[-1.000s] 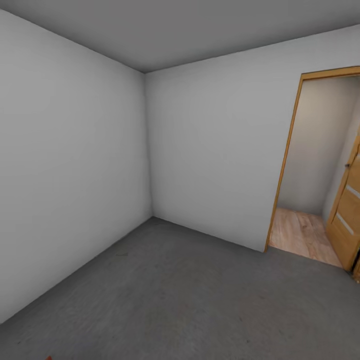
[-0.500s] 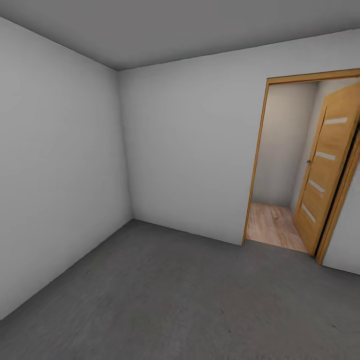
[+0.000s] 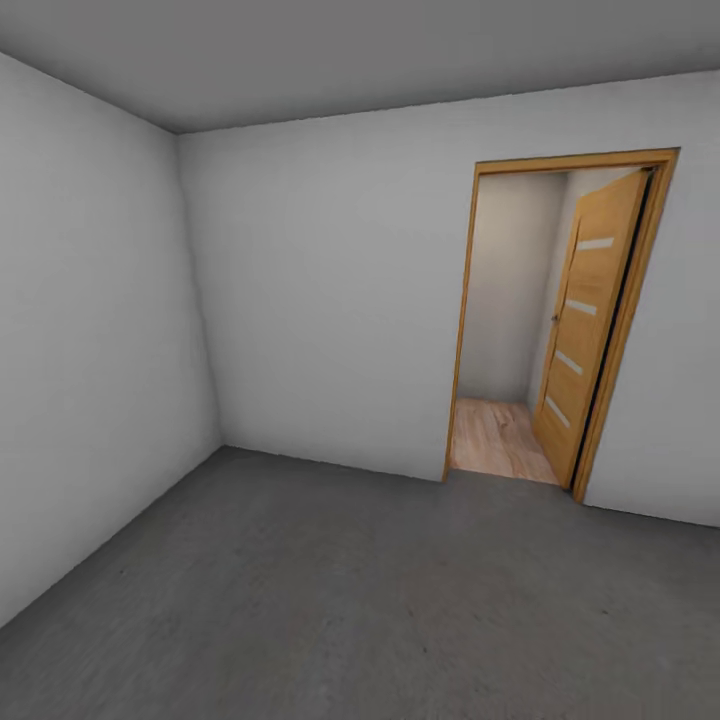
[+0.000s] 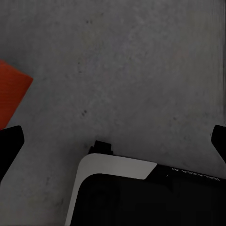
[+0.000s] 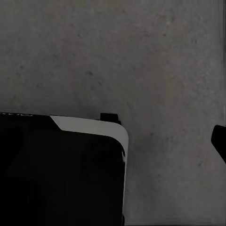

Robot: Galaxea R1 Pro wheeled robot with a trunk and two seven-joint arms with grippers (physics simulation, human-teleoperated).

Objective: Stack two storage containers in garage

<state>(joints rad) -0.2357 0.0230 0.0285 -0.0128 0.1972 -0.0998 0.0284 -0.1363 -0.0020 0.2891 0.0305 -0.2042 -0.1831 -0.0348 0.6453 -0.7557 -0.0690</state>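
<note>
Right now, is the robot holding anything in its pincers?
No. The left pincer has its fingers spread wide over the bare grey floor, with nothing between them. An orange-red container corner lies apart from it. The right pincer is open and empty too.

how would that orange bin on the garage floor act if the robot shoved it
Only a corner of the orange bin shows, so this is tentative. The straight edge and flat face suggest stiff walls that would not fold. It seems to lie flat on the floor, so it would probably slide, not roll. The rough concrete may drag at it.
</note>
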